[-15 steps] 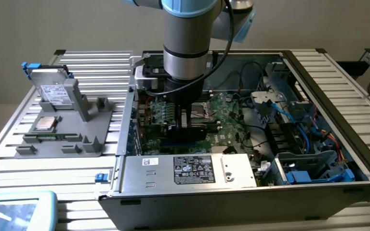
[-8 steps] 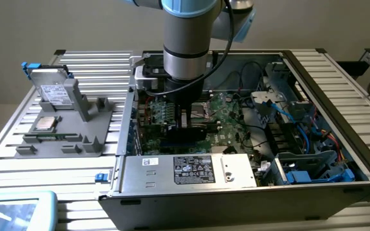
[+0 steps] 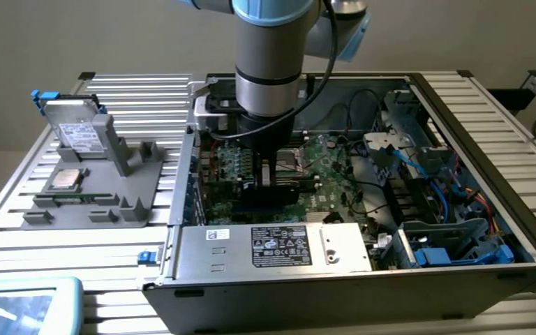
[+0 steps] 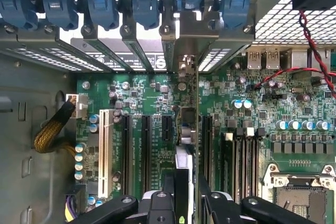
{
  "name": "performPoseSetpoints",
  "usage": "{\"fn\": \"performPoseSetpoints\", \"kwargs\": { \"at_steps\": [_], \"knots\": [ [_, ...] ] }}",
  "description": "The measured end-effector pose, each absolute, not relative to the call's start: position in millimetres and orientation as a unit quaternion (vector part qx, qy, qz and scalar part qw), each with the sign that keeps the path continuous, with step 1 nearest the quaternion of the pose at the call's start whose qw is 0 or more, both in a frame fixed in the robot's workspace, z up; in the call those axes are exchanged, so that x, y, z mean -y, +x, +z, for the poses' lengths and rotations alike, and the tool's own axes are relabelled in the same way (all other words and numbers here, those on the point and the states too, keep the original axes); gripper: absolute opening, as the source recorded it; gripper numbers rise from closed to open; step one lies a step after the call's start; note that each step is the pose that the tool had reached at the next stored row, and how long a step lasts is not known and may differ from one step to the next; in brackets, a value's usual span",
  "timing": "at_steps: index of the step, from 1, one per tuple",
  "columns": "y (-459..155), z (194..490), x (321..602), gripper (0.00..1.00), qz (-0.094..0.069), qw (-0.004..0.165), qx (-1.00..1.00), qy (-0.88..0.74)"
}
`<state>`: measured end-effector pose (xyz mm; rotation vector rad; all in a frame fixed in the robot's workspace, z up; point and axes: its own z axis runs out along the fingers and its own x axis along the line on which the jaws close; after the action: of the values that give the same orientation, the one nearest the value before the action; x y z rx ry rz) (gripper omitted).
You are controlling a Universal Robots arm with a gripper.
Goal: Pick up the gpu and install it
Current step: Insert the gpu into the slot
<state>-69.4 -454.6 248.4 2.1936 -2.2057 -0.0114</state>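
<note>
The hand, clamped on the gpu, held it edge-on just above the motherboard, apparently not yet seated; light, stiff and fragile, the card is best gripped along its upper edge.

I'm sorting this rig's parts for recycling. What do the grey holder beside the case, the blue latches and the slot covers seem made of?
The grey holder: probably matte plastic, moulded or printed; uniformly dull grey. The blue latches: likely plastic, evenly coloured, rounded, softly shiny. The slot covers: apparently bare sheet metal, silvery, thin, with punched vent holes.
</note>
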Motion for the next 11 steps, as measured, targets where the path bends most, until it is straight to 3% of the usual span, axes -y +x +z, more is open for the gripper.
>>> {"fn": "performPoseSetpoints", "kwargs": {
  "at_steps": [11],
  "knots": [
    [-71.1, 246.6, 453.4, 0.27, -0.003, 0.016, 0.709, 0.705]
  ]
}}
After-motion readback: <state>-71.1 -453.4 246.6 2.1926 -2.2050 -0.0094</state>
